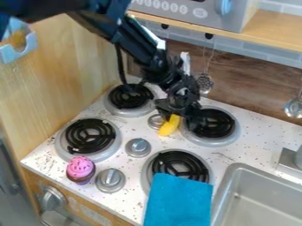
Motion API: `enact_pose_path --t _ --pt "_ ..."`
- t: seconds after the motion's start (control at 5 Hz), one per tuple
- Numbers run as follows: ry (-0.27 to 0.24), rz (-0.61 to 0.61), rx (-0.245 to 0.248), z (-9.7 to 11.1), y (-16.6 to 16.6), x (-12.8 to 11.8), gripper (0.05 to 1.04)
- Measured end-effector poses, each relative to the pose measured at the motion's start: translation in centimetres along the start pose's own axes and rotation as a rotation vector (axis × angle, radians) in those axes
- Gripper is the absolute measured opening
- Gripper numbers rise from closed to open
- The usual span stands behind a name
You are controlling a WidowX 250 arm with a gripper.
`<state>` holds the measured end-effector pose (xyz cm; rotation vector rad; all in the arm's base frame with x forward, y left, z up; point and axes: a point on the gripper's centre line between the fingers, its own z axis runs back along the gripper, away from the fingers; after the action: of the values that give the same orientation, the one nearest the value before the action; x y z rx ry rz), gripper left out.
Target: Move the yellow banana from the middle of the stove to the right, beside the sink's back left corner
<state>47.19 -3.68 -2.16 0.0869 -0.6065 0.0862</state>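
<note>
Yellow thing: elongated, seemingly smooth | upper end at gripper | clamped or apart: cannot tell

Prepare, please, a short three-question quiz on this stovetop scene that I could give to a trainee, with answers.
1. True or false: the bright blue cloth partly covers a round black coil burner.
2. Which is nearest the black robot gripper? A) the grey metal sink; B) the smooth yellow object; C) the grey microwave.
3. Fill in the colour: the small cupcake-shaped toy beside a round grey knob has a ____ top.

Key: 1 true; 2 B; 3 pink.
</note>
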Motion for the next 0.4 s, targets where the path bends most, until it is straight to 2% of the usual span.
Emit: enact_pose_path --t 0.2,0.4 --pt "0.003 -0.001 0.002 -0.54 -0.12 0.56 0.999" --pt "0.016 -0.022 0.026 -1.25 -0.03 1.27 0.999"
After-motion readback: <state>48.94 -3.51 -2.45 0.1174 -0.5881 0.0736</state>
